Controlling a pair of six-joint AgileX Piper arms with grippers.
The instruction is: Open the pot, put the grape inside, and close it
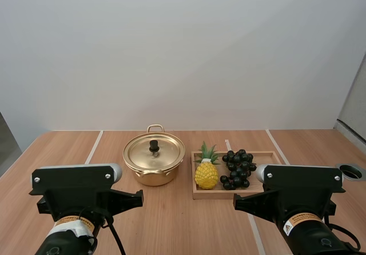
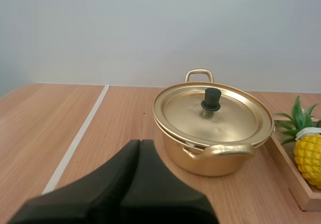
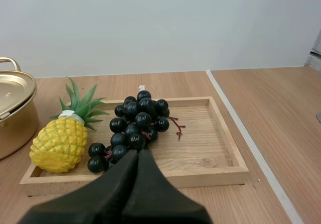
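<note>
The grape bunch (image 3: 138, 123) is laid in the wooden tray (image 3: 210, 146), just ahead of the right gripper (image 3: 139, 153), fingers (image 3: 105, 194) pressed together on nothing, left gripper (image 2: 140, 143) likewise closed, lidded pot (image 2: 215, 153) seen before it.

Wooden table (image 1: 171, 220), light grain, crossed by white lines (image 1: 94, 146) running front to back; a round dark-rimmed opening (image 1: 350, 171) sits near its right edge. Wooden tray (image 1: 214, 195), shallow and rectangular, right of the table's middle. Yellow pineapple (image 1: 206, 175) with green leaves, in the tray's left part, crown toward the far side.
</note>
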